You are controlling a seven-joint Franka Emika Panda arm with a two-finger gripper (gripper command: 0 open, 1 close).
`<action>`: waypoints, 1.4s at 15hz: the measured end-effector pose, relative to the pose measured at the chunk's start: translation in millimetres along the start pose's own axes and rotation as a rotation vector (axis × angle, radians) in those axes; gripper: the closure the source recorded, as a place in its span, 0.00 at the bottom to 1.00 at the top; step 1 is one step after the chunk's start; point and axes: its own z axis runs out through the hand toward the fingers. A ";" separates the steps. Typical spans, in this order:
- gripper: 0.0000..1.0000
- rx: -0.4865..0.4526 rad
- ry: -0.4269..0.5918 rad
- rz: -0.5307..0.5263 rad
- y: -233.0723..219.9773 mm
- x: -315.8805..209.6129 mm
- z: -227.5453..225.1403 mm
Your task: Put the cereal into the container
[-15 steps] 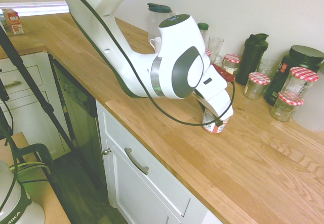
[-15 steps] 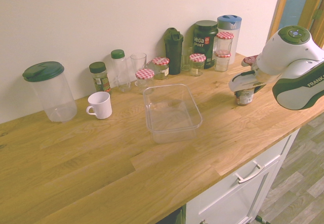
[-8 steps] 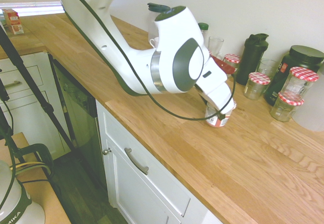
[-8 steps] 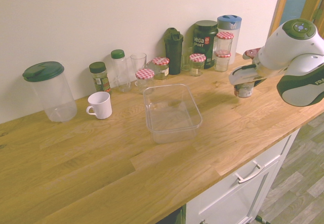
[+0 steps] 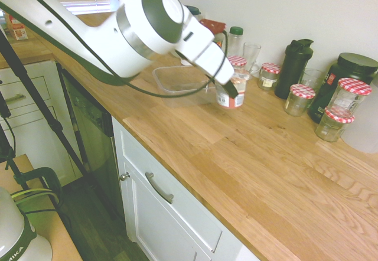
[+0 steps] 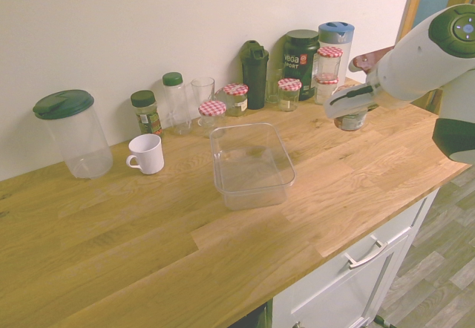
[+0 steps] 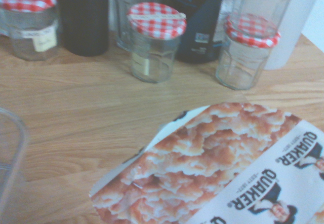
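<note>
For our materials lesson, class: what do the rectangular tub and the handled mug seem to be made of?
Clear, shallow rectangular tub: probably smooth, glossy plastic; the counter shows through, and its rim catches light.
White handled mug: looks like glazed ceramic, being opaque and smooth, though plastic is possible.

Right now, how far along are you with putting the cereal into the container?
The gripper is shut on the white-and-red cereal cup, so picking looks done. Carrying seems in hand: the cup is outside the clear rectangular plastic container. Lowering it in and letting go are left.
</note>
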 end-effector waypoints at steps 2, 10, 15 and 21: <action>1.00 0.019 0.021 -0.047 -24.2 -27.1 -22.5; 1.00 0.074 0.032 -0.229 -119.0 -111.4 -56.4; 1.00 -0.025 -0.118 -0.281 -143.3 -113.5 10.7; 1.00 -0.038 -0.271 -0.360 -169.6 -94.9 48.4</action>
